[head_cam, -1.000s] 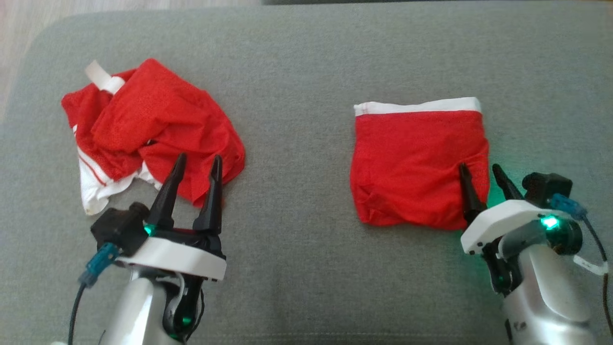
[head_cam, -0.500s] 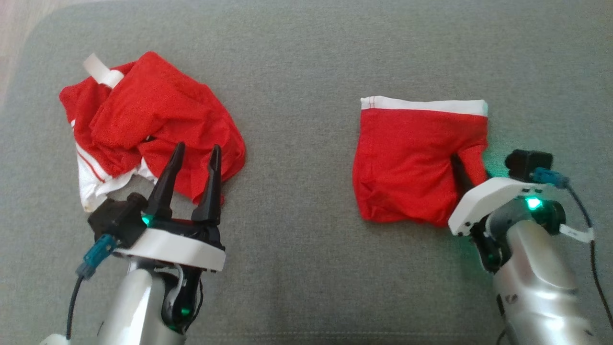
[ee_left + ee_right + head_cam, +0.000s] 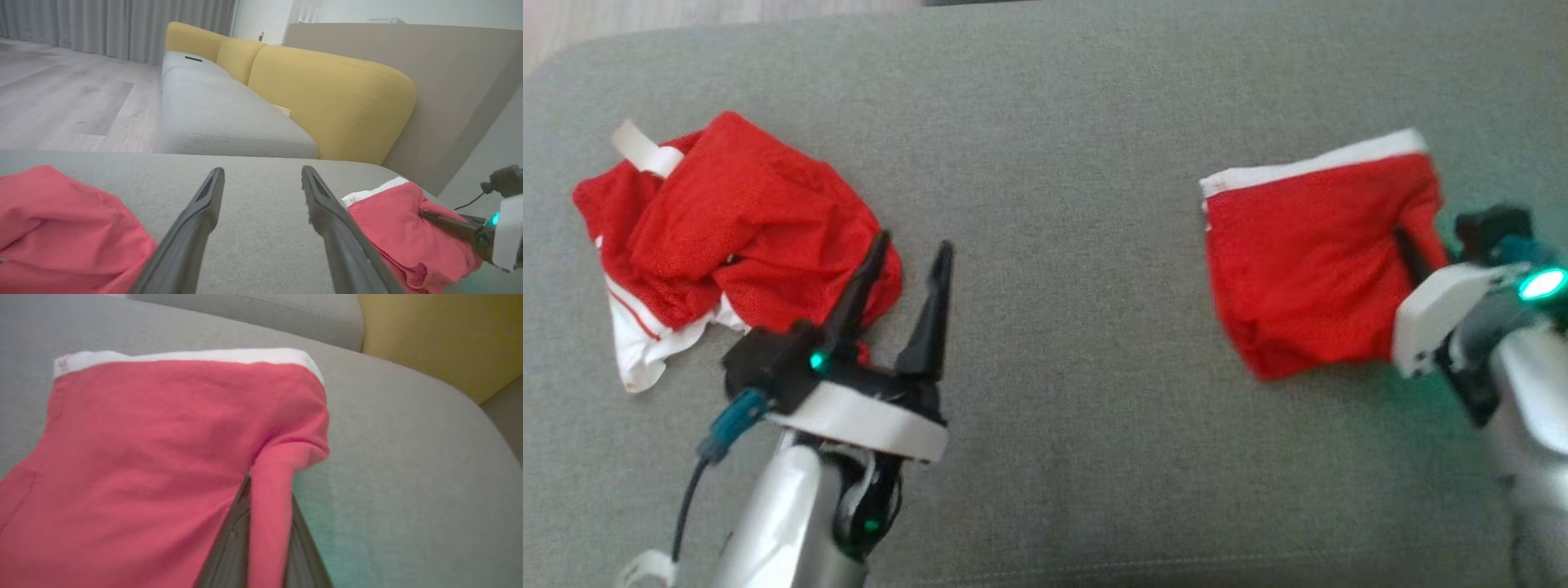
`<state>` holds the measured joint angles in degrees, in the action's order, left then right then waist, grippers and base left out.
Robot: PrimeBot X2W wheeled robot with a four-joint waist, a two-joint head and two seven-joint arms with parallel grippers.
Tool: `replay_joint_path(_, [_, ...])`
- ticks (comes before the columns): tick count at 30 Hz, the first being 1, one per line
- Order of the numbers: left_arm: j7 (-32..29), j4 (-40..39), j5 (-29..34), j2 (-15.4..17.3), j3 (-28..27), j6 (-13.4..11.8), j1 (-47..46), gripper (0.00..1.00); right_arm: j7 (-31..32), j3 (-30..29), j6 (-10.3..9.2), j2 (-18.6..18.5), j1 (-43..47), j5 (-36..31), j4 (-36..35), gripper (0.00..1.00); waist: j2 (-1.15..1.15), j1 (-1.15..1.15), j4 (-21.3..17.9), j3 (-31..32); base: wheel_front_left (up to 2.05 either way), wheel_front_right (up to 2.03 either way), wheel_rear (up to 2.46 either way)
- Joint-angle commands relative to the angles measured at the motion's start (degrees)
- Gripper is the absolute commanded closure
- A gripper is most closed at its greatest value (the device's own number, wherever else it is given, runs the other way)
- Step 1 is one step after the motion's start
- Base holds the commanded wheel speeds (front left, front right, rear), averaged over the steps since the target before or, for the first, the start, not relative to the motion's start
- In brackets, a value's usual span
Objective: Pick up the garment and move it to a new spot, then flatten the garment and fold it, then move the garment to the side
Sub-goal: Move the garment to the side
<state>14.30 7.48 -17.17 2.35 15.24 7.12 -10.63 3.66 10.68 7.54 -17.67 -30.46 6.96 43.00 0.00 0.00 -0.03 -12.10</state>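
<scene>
Garment (image 3: 1307, 261), folded, red with white band, flat on grey cushion (image 3: 1062, 163) just ahead of right end effector (image 3: 1409, 249), clamped on a pinched fold at near edge. Soft, light, limp: likely to unfold if dragged fast. Left end effector (image 3: 913, 245) spread beside crumpled garment (image 3: 727, 237).

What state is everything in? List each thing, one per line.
Folded garment, folded, right edge pinched and lifted off the cushion.
Crumpled garment, bunched in a heap, not folded.
Left gripper, open, holding nothing.
Right gripper, shut on folded garment.
</scene>
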Motion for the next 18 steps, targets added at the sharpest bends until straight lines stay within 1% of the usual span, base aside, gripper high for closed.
replay_joint_path(1, [0.70, -2.32, 0.91, 0.53, -0.54, 0.30, -3.81, 0.00, 0.55, 1.88, -0.05, -2.48, -2.62, -0.16, -2.61, 1.00, 0.00, 0.00, -0.58, -0.98, 0.00, 0.00, 0.00])
replay_joint_path(6, [0.70, -2.62, 1.67, 0.53, 5.49, 0.34, -7.81, 0.00, 2.16, 6.12, -0.05, -12.00, -5.23, -1.56, -4.76, 1.00, 0.00, 0.00, -1.35, -4.03, 0.00, 0.00, 0.00])
replay_joint_path(10, [0.70, -2.33, 2.19, 0.53, 10.24, 0.35, -11.31, 0.00, 2.67, 6.46, -0.05, -17.00, -7.50, -2.17, -5.56, 1.00, 0.00, 0.00, -2.36, -6.61, 0.00, 0.00, 0.00])
replay_joint_path(14, [0.70, -2.80, 1.45, 0.53, 11.78, 0.35, -13.74, 0.00, 1.91, 4.26, -0.05, -19.49, -9.40, -2.97, -5.62, 1.00, 0.00, 0.00, -3.10, -8.48, 0.00, 0.00, 0.00])
replay_joint_path(16, [0.70, -3.07, 1.27, 0.53, 11.94, 0.35, -14.30, 0.00, 1.18, 4.07, -0.05, -19.18, -9.95, -2.00, -5.85, 1.00, 0.00, 0.00, -3.42, -9.13, 0.00, 0.00, 0.00])
replay_joint_path(18, [0.70, -3.29, 1.26, 0.53, 12.14, 0.35, -14.55, 0.00, 0.82, 3.70, -0.05, -19.14, -10.47, -2.46, -6.55, 1.00, 0.00, 0.00, -3.56, -9.63, 0.00, 0.00, 0.00])
